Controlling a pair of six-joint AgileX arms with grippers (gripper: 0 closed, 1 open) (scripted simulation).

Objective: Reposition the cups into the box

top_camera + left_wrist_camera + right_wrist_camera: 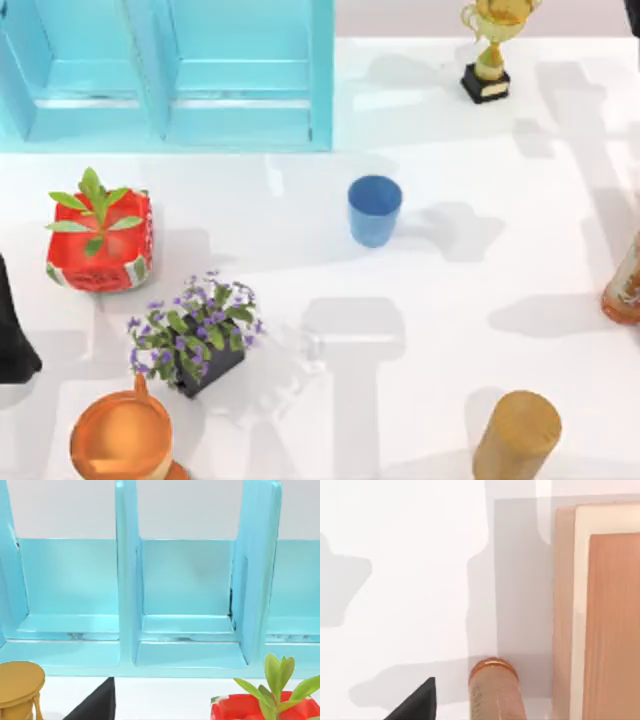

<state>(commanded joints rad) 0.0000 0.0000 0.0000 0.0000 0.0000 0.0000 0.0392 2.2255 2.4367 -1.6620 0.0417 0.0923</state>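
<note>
Blue cup (375, 210): upright on the counter (480, 300), mid, near the box's front right corner but apart from it; untouched.
Box (165, 75): turquoise, far left of the top view; compartments seen from the left wrist (185, 580) look bare, no cup inside.
White patterned cup: can't place it.
Left arm: dark bit at the top view's left edge (12, 345), beside the red planter (100, 245); tool state can't tell.
Right tool: dark tip in the right wrist view (420, 700), next to an orange bottle (495, 690); wide or narrow, can't tell.
Progress: judged at the start, nothing boxed yet.
Left to do: grasp blue cup, carry to box, then 2nd cup.
</note>
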